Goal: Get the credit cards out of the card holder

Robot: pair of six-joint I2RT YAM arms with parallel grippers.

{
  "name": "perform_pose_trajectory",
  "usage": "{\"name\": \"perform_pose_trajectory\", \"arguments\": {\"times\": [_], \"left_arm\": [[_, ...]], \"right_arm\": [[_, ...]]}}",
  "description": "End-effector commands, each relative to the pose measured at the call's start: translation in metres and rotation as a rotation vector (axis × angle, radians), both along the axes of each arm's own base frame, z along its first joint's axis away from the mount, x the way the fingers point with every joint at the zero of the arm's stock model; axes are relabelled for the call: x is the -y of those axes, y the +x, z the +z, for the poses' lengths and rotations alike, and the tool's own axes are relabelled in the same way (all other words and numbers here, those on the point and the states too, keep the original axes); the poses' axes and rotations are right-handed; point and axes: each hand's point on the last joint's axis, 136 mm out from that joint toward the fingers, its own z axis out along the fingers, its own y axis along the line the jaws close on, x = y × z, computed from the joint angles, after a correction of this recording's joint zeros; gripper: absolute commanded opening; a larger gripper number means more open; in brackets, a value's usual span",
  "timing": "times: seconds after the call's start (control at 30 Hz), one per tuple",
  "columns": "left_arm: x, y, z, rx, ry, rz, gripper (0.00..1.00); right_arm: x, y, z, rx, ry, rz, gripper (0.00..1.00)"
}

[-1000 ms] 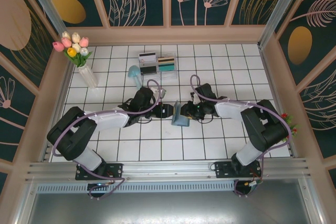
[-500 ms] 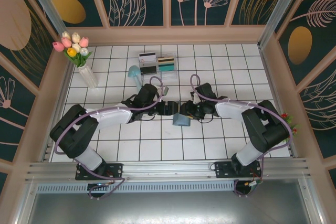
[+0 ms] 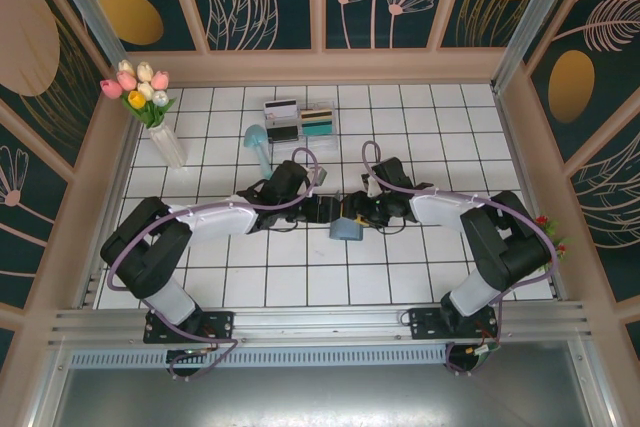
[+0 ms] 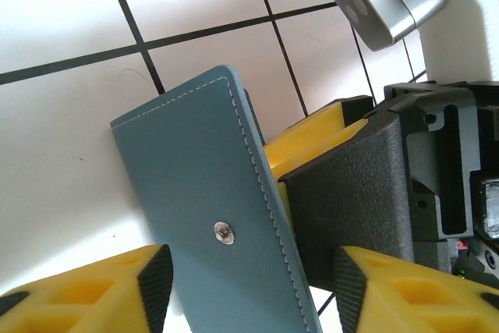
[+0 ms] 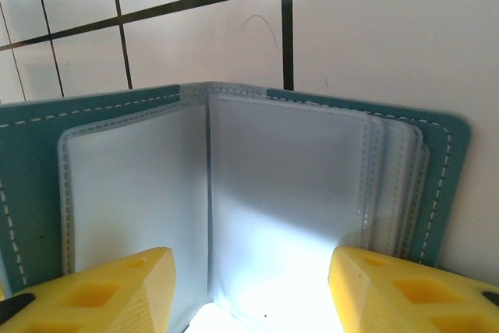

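White-tiled table (image 3: 480,107), top view. L to R: clear box (image 3: 300,143) at rear w/ credit cards (image 3: 282,115) inside; left gripper (image 3: 318,209), jaws apart astride one cover; card holder (image 3: 347,230), open at centre; right gripper (image 3: 362,213), jaws wide. We judge sleeves (image 5: 288,193) empty, i.e. task approx. done.

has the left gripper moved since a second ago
Yes. The left gripper has moved rightward, farther from the flower vase and closer to the card holder.
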Motion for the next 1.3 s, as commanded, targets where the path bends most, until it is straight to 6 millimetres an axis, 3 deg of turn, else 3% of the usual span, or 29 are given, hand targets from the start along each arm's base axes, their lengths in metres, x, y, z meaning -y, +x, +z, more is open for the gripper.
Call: {"name": "perform_pose_trajectory", "arguments": {"times": [0.0, 0.1, 0.47, 0.57, 0.7, 0.93, 1.07, 1.27], "left_arm": [[-0.008, -0.001, -0.01, 0.0, 0.061, 0.005, 0.5], [-0.009, 0.0, -0.008, 0.013, 0.065, 0.015, 0.44], [-0.021, 0.006, -0.014, 0.028, 0.137, 0.061, 0.36], [-0.027, 0.009, -0.013, 0.04, 0.161, 0.087, 0.34], [-0.036, 0.01, -0.021, 0.034, 0.215, 0.111, 0.31], [-0.035, 0.007, -0.026, 0.016, 0.21, 0.105, 0.25], [-0.035, 0.008, -0.025, 0.018, 0.208, 0.111, 0.25], [-0.038, 0.008, -0.032, -0.005, 0.214, 0.14, 0.18]], "right_arm": [[0.012, -0.007, -0.016, -0.028, -0.083, -0.007, 0.59], [0.014, -0.007, -0.019, -0.034, -0.097, -0.014, 0.57], [0.024, -0.004, -0.014, -0.01, -0.131, -0.056, 0.53], [0.025, -0.002, -0.003, 0.019, -0.094, -0.07, 0.51], [0.031, 0.003, 0.009, 0.048, -0.07, -0.114, 0.39], [0.049, 0.02, 0.046, 0.194, -0.083, -0.227, 0.35], [0.023, 0.014, 0.057, 0.203, 0.007, -0.114, 0.32], [-0.004, 0.003, 0.025, 0.077, -0.002, -0.038, 0.26]]}}
